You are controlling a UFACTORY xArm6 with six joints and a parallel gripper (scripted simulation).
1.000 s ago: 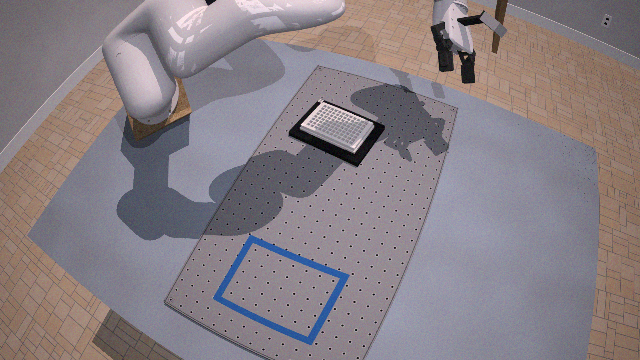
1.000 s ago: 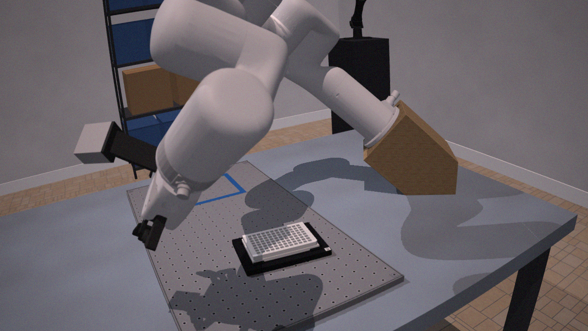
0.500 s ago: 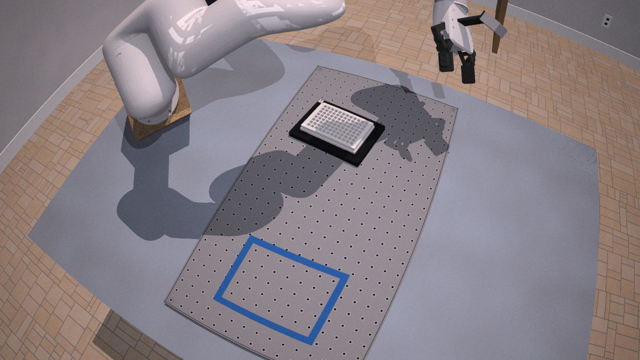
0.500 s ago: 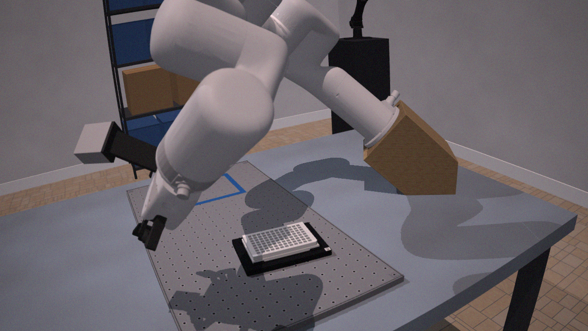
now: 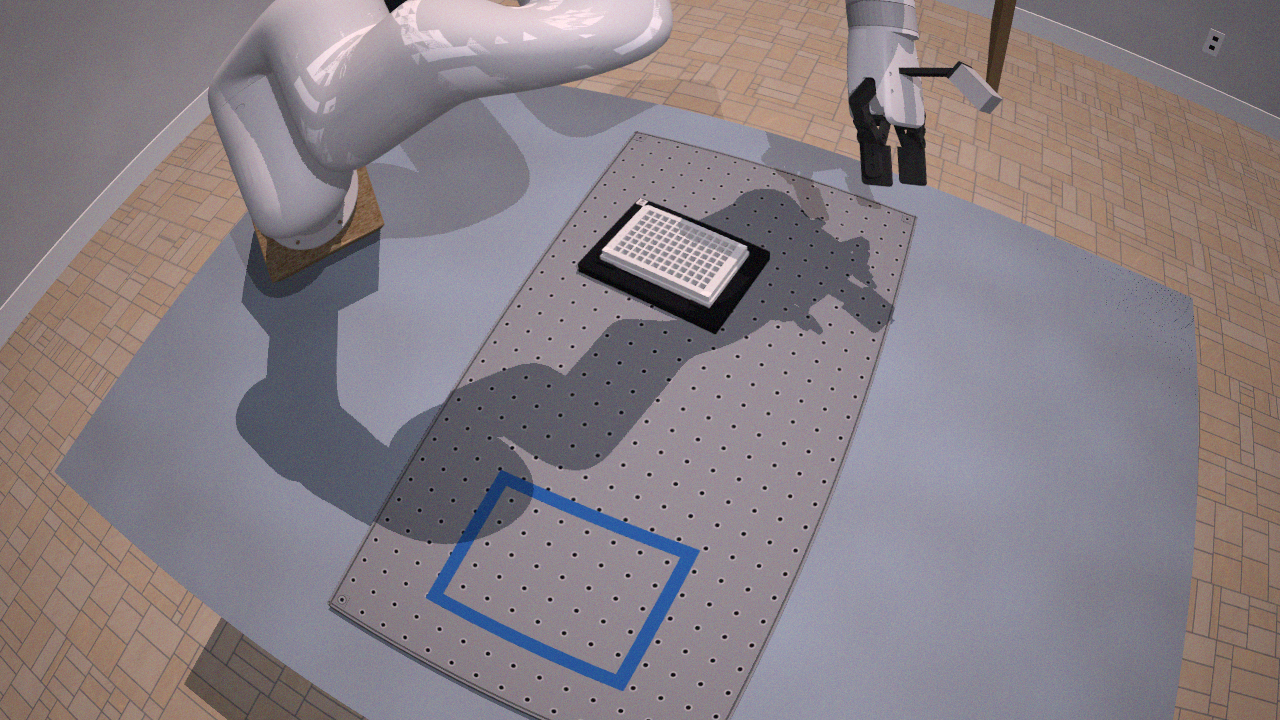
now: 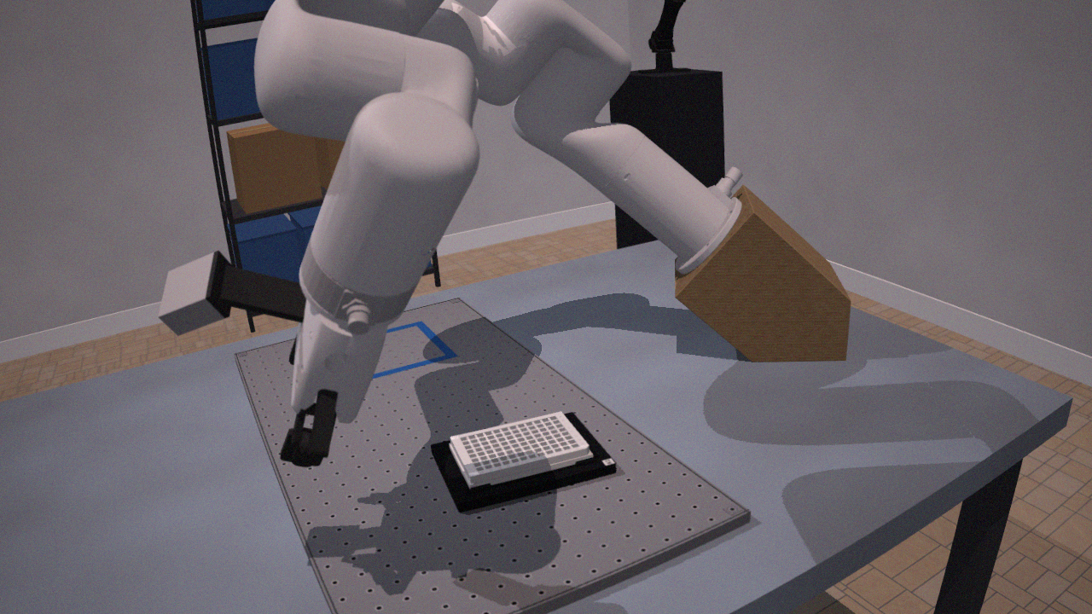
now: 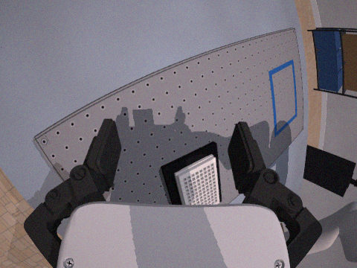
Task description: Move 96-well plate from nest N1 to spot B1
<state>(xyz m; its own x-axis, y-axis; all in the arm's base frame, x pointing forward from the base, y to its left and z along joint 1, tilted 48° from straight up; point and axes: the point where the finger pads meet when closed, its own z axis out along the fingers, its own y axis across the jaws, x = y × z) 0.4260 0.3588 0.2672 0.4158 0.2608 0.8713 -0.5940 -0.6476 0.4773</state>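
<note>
The white 96-well plate [image 5: 674, 254] sits flat in the black plate nest [image 5: 674, 272] near the far end of the grey perforated deck. It also shows in the exterior view [image 6: 520, 448] and in the wrist view [image 7: 201, 186]. The blue taped outline [image 5: 562, 579] is at the near end of the deck, with nothing inside it; it also shows in the wrist view [image 7: 284, 95]. My gripper [image 5: 893, 165] [image 6: 306, 446] is open and empty. It hangs high in the air, off to the side of the nest and apart from the plate.
The arm's wooden base block [image 6: 763, 282] stands on the table beside the deck. A shelf rack with blue bins and a cardboard box [image 6: 263, 164] and a black pedestal [image 6: 671, 145] stand beyond the table.
</note>
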